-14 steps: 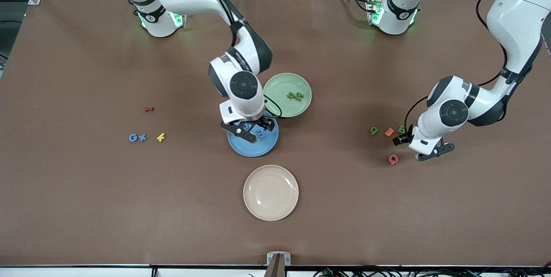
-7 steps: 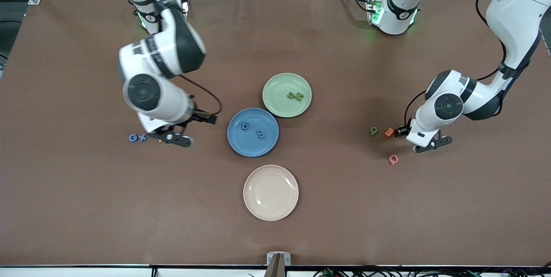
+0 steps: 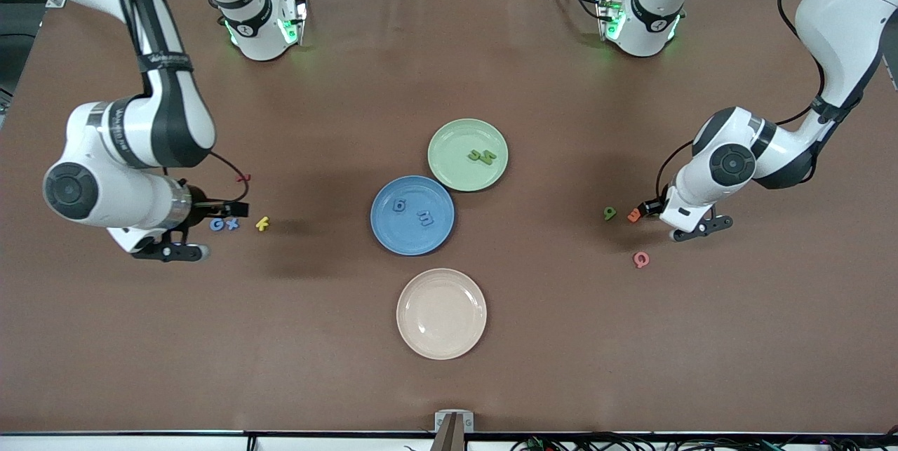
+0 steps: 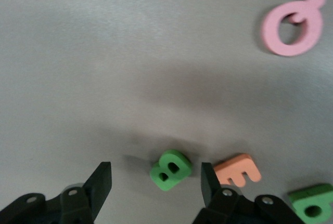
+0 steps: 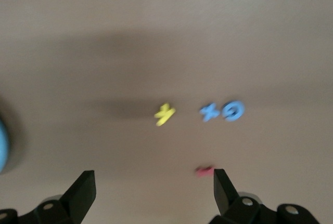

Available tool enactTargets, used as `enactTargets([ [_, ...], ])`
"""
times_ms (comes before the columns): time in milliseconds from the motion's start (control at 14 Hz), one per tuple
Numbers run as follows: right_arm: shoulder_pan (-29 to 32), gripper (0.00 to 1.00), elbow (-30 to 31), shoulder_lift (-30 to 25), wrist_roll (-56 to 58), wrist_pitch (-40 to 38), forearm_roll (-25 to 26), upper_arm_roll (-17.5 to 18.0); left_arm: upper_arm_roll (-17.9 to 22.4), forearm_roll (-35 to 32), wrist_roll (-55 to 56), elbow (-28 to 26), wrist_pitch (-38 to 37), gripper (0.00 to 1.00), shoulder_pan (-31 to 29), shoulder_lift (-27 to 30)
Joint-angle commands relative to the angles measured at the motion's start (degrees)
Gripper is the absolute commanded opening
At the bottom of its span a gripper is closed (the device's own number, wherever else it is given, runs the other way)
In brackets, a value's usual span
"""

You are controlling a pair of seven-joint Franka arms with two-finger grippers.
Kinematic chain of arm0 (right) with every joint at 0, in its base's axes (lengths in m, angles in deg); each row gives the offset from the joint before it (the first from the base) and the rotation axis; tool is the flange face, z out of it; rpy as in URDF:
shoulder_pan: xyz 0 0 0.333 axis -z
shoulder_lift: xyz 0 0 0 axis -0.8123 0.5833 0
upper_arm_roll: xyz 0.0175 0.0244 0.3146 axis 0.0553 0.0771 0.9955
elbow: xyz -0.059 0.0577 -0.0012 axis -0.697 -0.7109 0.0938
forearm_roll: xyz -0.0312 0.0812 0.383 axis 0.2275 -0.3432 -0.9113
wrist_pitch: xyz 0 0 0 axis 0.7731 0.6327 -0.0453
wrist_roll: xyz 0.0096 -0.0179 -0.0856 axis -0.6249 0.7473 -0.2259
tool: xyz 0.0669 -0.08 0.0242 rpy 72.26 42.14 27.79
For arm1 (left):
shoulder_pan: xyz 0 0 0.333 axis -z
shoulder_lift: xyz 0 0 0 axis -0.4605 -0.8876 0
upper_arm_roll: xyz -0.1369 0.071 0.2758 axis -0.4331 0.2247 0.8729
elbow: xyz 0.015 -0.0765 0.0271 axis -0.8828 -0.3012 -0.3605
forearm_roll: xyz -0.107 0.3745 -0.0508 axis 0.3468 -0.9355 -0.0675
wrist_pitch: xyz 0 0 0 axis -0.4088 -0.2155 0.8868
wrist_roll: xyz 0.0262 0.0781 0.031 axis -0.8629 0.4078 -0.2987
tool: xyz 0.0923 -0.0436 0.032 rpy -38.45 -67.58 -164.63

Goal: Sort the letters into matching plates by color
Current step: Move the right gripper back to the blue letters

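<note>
My left gripper (image 4: 156,183) stands open low over the table, its fingers astride a green letter B (image 4: 170,169) without touching it. An orange letter (image 4: 238,169), another green letter (image 4: 312,204) and a pink letter (image 4: 292,25) lie close by. In the front view the B is hidden under the left gripper (image 3: 696,229). My right gripper (image 3: 168,252) hangs open and empty beside two blue letters (image 3: 224,224), a yellow letter (image 3: 262,224) and a dark red letter (image 3: 243,177). The blue plate (image 3: 393,235) holds two blue letters, the green plate (image 3: 452,141) green ones.
A cream plate (image 3: 441,313) sits nearer the front camera than the blue plate, with nothing in it. The blue and green plates touch rim to rim at the table's middle. Both arm bases stand along the table's edge farthest from the front camera.
My right arm swung from over the blue plate to its own end of the table, leaving two blue letters in the plate. My left gripper shifted over the green B and narrowed a little.
</note>
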Motion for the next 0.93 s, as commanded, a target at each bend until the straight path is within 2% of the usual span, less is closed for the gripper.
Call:
enactTargets([
  [0,3.1,1.00,6.4,-1.4,6.1,7.5,2.7,1.3,-1.0,-0.9,-4.4,-1.5,1.1,0.76,-1.7,2.1],
  [285,5.0,1.00,14.7,-1.3,14.6,20.4,3.1,1.3,-1.0,-1.0,-16.4,-2.1,1.6,0.67,-3.8,2.1],
  [499,8.2,1.00,15.4,-0.2,24.0,22.8,3.1,1.4,-1.9,-1.0,-17.1,-2.2,1.6,0.63,-3.8,2.1],
  [855,11.5,1.00,15.5,4.4,29.1,28.3,2.9,1.5,-3.4,-1.0,-19.3,-2.1,1.6,0.60,-3.8,1.9],
])
